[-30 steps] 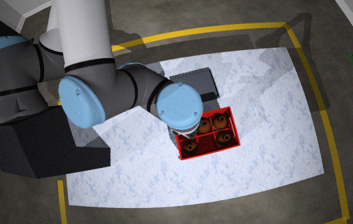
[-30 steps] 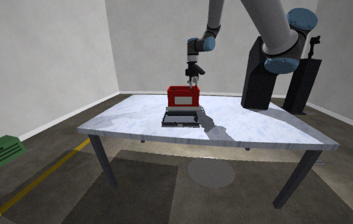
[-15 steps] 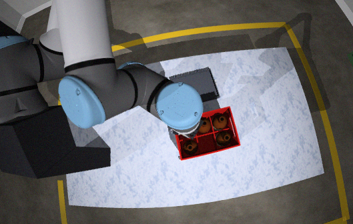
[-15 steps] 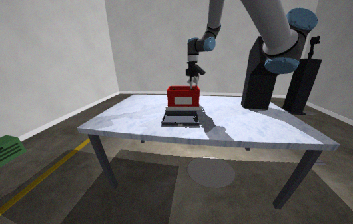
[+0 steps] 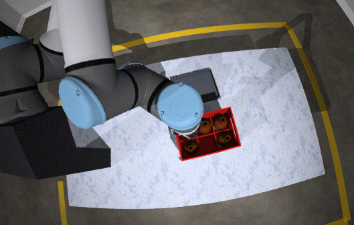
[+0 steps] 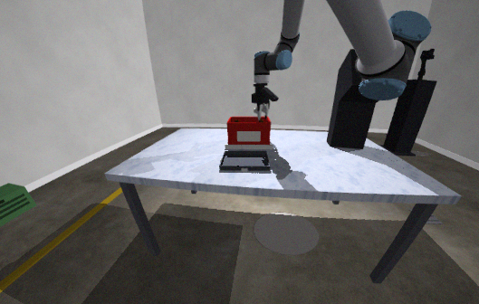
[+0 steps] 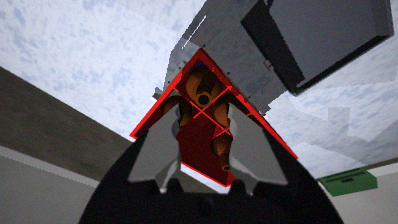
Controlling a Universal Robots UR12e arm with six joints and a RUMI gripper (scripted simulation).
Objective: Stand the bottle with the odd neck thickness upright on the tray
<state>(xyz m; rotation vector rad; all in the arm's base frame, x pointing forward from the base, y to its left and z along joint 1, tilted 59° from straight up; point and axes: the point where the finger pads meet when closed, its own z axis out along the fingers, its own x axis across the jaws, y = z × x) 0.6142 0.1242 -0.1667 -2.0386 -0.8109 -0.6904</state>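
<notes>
The red crate (image 5: 211,153) (image 6: 248,126) (image 7: 197,147) has compartments. Four brown bottles show from above: back middle (image 5: 205,125), back right (image 5: 221,121), front right (image 5: 225,138) and front left (image 5: 191,147). The arm hides the back left compartment there. My gripper (image 6: 263,118) (image 7: 203,104) points down at the crate's top, its fingers part-way open. In the wrist view a bottle mouth (image 7: 203,99) shows in the gap, with nothing gripped. The fingers partly cover other bottles. I cannot tell which neck differs. The dark grey tray (image 5: 199,81) (image 6: 245,162) (image 7: 345,45) holds no bottle in view.
The tray lies beside the crate, close to its long side, on the pale table (image 5: 265,161) (image 6: 354,178). The crate's walls and thin dividers stand around the bottles. A black block (image 5: 44,144) stands at the left in the top view.
</notes>
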